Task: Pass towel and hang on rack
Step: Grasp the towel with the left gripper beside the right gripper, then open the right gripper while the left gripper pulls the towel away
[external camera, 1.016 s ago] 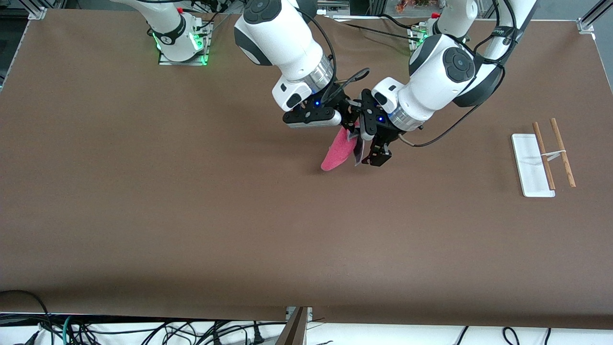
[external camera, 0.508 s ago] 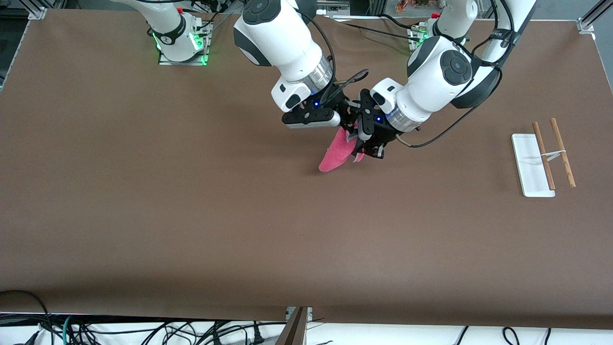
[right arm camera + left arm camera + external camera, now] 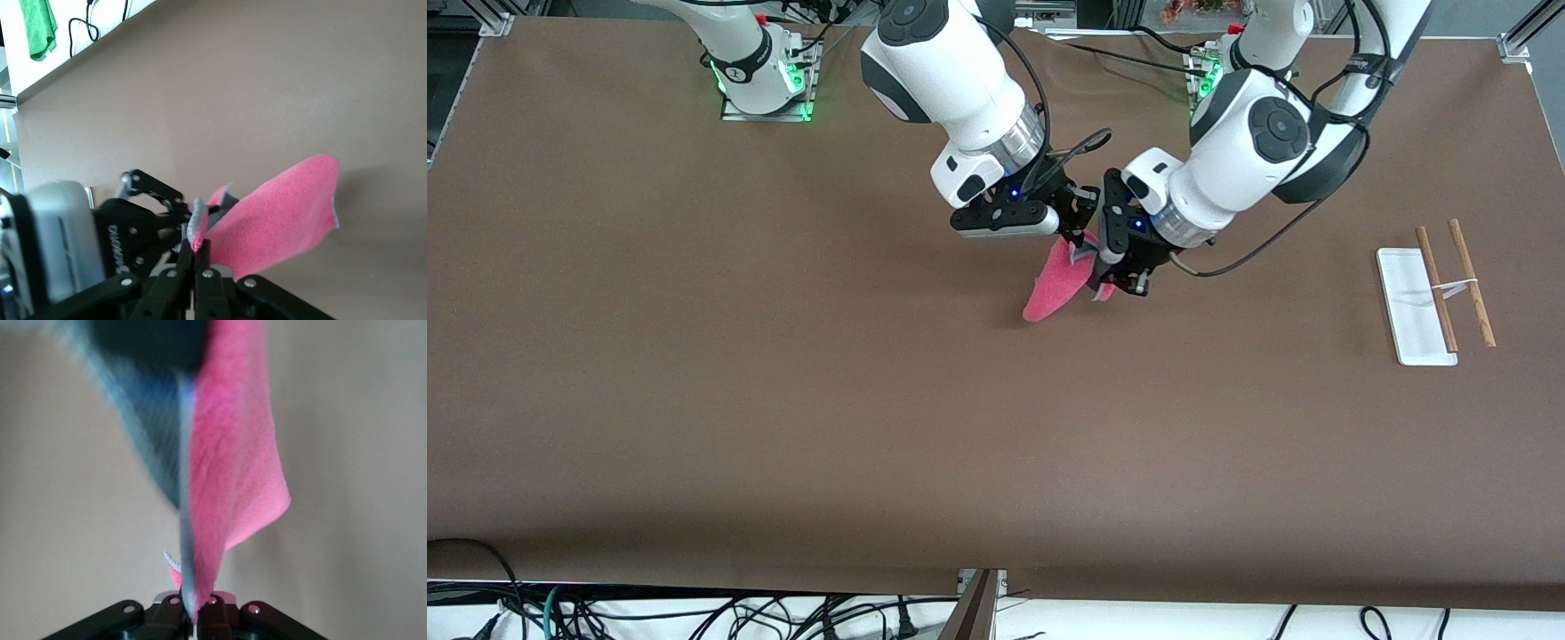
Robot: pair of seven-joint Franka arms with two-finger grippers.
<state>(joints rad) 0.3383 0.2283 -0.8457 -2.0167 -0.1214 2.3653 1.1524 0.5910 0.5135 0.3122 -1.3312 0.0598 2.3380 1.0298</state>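
Front view: both the right gripper [image 3: 1074, 238] and left gripper [image 3: 1110, 277] are pinching the towel [image 3: 1056, 286], hanging long-axis downward over mid-table.

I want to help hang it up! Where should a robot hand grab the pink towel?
Probably its grey-stitched top edge. The towel dangles in the air above the table, and the right gripper and left gripper both pinch it there, meeting from either side, so the cloth hangs free below, ready for the rack.
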